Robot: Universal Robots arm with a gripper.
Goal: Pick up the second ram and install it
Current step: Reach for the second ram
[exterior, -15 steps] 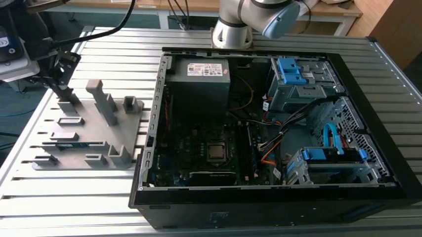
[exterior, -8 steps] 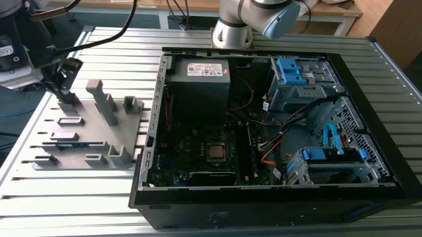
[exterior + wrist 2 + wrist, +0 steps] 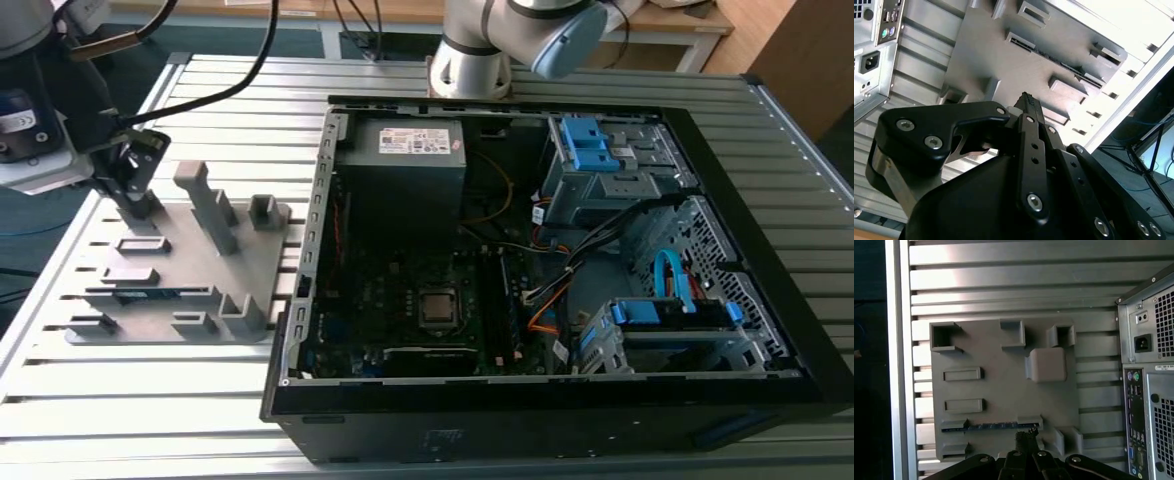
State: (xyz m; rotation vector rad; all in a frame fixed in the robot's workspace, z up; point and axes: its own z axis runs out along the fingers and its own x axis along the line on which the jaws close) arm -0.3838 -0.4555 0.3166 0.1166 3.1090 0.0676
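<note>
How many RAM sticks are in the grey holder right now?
1. The RAM stick sits on edge in the long slot of the grey holder, near the gripper in the first wrist view. The gripper covers the holder's edge, so another could be hidden.

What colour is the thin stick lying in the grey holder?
Dark blue. The stick shows best in the first wrist view.
</note>
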